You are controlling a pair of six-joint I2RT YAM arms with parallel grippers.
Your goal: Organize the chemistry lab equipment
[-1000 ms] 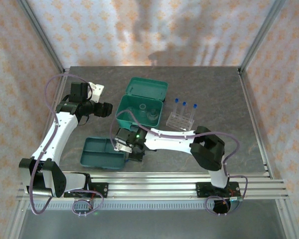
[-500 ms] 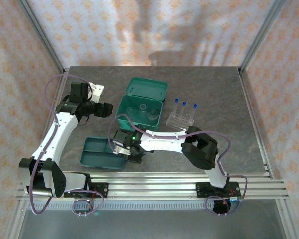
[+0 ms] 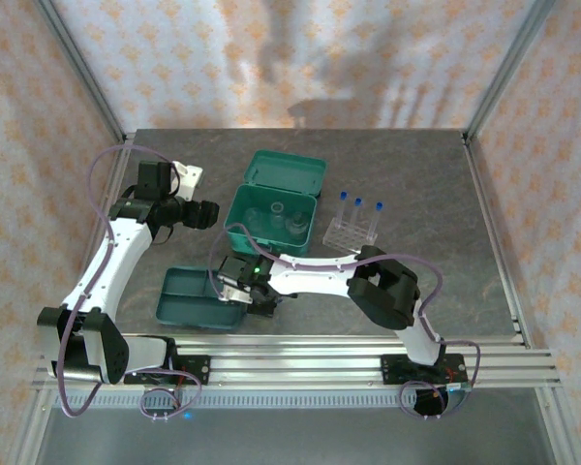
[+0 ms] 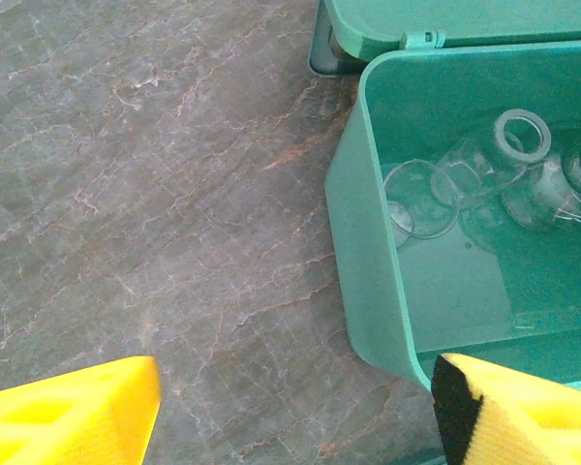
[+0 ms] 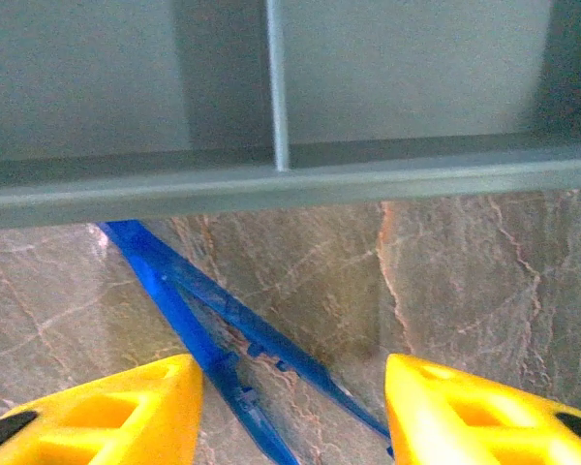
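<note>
**Right jaws.** Closing, about half open, straddling the blue tweezers [image 5: 179, 305]. No contact with them is visible. The tweezers lie flat on the table [image 3: 445, 281], just outside the teal tray [image 3: 184, 291]. The end where their two legs meet lies at the foot of the tray wall, toward 11 o'clock in the right wrist view. The straddle is judged to prepare a pinch across both legs, followed by a lift over the wall into a compartment.

**Left jaws.** Released, with nothing between them. They hang at 9 o'clock of the open hinged case [image 3: 271, 218], wrist camera facing its interior. This is judged a waiting post from which the glass vessels [image 4: 421, 199] can be reached.

**Placement.**
- The tray sits at 7 o'clock on the table, nearest both arm bases.
- The perforated rack [image 3: 351, 235] stands at 3 o'clock of the case.
- The rack holds its test tubes [image 3: 359, 208] upright, caps up.

**Count.**
- Tweezers: one.
- Tray: one, with one divider visible.
- Rack: one.
- Test tubes: three.
- Glass vessels: at least three made out inside the case, lying together. Overlapping clear glass makes this count uncertain.
- Case: one, lid open.
</note>
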